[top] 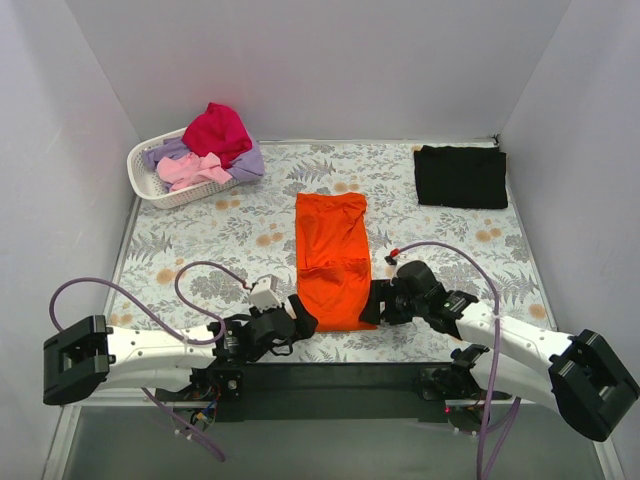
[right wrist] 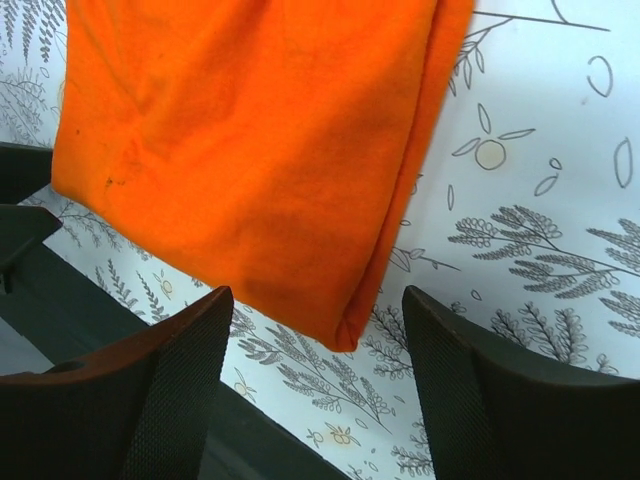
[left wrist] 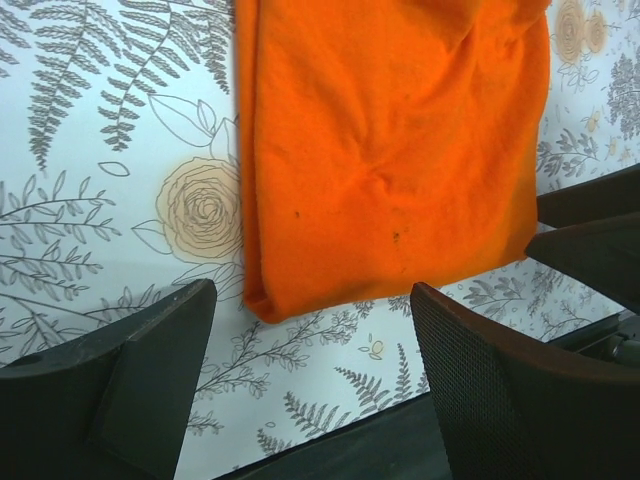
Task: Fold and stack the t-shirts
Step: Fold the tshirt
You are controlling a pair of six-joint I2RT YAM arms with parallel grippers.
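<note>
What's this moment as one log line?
orange t-shirt: folded lengthwise, centre | left gripper: open, near-left corner | right gripper: open, near-right corner | black t-shirt: folded, far right

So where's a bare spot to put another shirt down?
Bare cloth lies left of the orange shirt, nearer than the basket, and right of it, nearer than the black shirt. A smaller strip sits behind the orange shirt. The near edge is crowded: the left arm and right arm flank the shirt's hem.

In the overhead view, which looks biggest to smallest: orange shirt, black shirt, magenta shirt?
1. orange shirt, spread long on the table.
2. black shirt, folded.
3. magenta shirt, bunched up in the basket.
</note>
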